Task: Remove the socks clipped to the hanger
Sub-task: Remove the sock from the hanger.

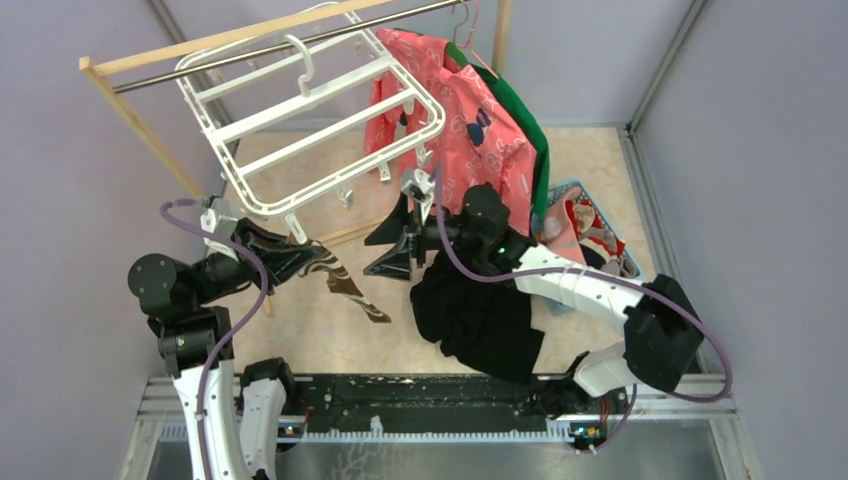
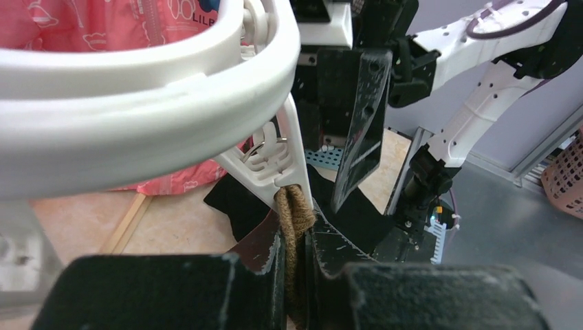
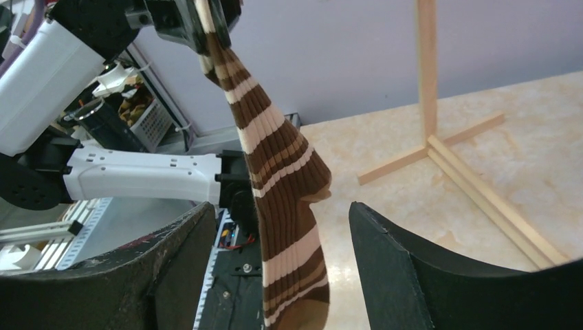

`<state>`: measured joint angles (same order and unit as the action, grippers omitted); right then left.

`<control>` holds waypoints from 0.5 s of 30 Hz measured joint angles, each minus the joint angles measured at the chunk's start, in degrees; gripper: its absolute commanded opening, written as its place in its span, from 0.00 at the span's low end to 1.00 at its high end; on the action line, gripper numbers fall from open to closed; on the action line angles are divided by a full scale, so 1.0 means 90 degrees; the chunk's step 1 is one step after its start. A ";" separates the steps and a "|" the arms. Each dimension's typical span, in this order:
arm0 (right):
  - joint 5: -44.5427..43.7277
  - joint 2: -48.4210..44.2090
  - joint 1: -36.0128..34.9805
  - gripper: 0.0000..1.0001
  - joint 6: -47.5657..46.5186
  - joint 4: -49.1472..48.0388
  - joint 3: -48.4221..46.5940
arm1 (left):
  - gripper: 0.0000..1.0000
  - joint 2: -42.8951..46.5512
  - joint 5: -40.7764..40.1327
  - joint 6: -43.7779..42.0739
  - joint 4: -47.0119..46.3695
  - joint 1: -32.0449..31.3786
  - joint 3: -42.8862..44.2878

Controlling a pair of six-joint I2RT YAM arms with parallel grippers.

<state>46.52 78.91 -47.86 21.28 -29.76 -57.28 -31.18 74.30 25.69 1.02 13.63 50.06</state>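
Left gripper (image 2: 295, 256) jaws pinched narrow on brown striped sock (image 3: 282, 179), right under its clip (image 2: 275, 161) at hanger (image 2: 137, 89) near-left rim. Sock toe hung free above surface (image 1: 300, 340). Right gripper (image 1: 393, 240) jaws wide, just right of sock, apart

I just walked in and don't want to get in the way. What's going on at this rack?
The left gripper is shut on a brown striped sock, just below the clip that pins it to the white drying hanger. The sock is not yet off the clip. The right gripper is open close by, facing the hanging sock and holding nothing.
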 measured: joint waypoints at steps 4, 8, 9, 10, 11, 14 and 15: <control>-0.0126 0.0457 -0.0364 0.72 -0.0027 -0.0027 -0.0153 | 0.12 0.0083 -0.0085 0.0478 -0.0384 0.0000 -0.0153; -0.0223 0.0760 -0.0639 0.70 -0.0075 -0.0024 -0.0350 | 0.13 0.0158 -0.0185 0.0884 -0.0678 0.0000 -0.0291; -0.0243 0.0845 -0.0712 0.68 -0.0100 0.0007 -0.0413 | 0.13 0.0180 -0.0216 0.0986 -0.0753 0.0000 -0.0335; -0.0267 0.0901 -0.0763 0.65 -0.0126 0.0034 -0.0469 | 0.12 0.0221 -0.0260 0.1144 -0.0867 0.0000 -0.0413; -0.0287 0.0979 -0.0821 0.60 -0.0168 0.0092 -0.0532 | 0.12 0.0228 -0.0262 0.1173 -0.0884 0.0000 -0.0427; -0.0340 0.1115 -0.0937 0.41 -0.0274 0.0274 -0.0692 | 0.12 0.0316 -0.0362 0.1498 -0.1149 0.0000 -0.0612; -0.0352 0.1137 -0.0959 0.34 -0.0311 0.0350 -0.0741 | 0.12 0.0342 -0.0384 0.1574 -0.1205 0.0000 -0.0661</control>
<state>43.35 89.14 -56.49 18.48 -26.61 -63.94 -28.10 70.85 39.86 -9.82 13.63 44.12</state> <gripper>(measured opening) 0.518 0.136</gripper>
